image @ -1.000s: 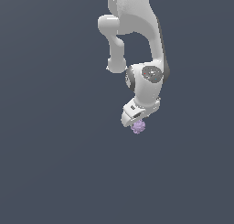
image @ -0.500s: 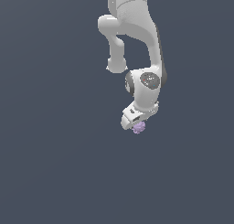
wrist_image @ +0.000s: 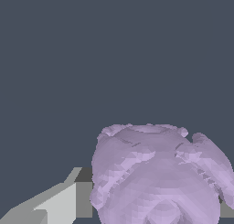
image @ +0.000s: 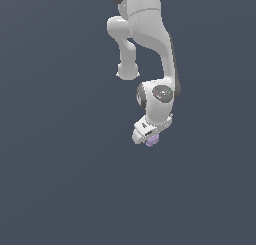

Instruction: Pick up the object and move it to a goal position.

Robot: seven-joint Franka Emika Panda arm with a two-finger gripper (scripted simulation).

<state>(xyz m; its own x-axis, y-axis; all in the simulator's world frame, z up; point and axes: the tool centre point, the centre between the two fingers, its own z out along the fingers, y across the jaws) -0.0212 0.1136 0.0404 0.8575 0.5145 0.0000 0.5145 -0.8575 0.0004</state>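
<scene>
Purple lump, the object (image: 152,139), sits ungripped between your open pincer's fingers; reaching step: next, finish lowering and close on it.

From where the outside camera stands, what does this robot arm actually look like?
The arm is glossy white, built of rounded, tube-like segments with dark bands at some joints. A round grey disc marks the wrist joint. The gripper is a small pale block; its fingers look flat-sided, pale grey. No cables show.

Flat, even simulator light in both views, sharp and free of blur, with soft shading and faceted surfaces.
</scene>
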